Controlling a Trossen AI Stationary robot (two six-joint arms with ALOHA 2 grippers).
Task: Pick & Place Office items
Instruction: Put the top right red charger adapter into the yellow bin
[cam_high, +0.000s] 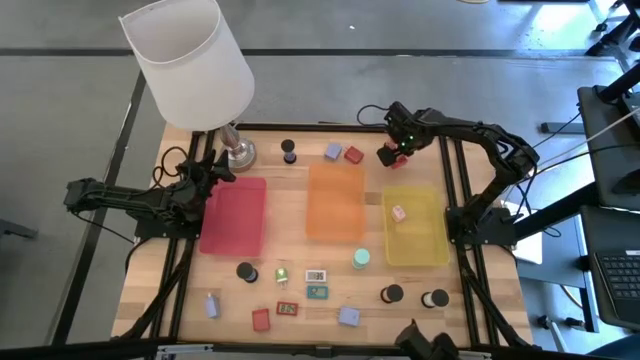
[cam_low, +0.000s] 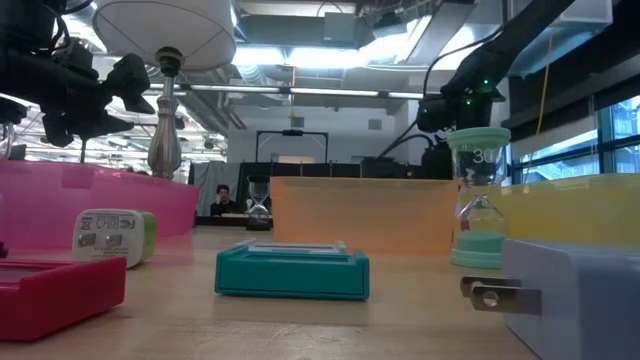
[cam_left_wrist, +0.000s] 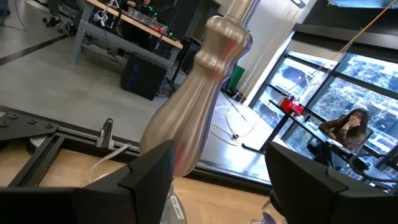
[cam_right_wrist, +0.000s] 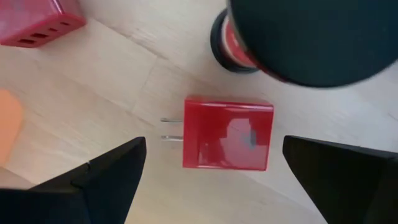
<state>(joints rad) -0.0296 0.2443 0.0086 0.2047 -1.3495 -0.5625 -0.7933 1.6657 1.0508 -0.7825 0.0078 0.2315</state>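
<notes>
My right gripper (cam_right_wrist: 211, 168) hangs fully spread, empty, over a red charger block (cam_right_wrist: 228, 133) lying prongs-out on the pale wood table (cam_high: 300, 300) at its far edge, beside a black-and-red hourglass (cam_right_wrist: 233, 46). My left gripper (cam_left_wrist: 217, 180), part open, holds nothing and frames the lamp stem (cam_left_wrist: 199, 99). Other office items lie scattered near the front edge. Beyond: an open workshop with windows and a seated person (cam_left_wrist: 345, 124).
</notes>
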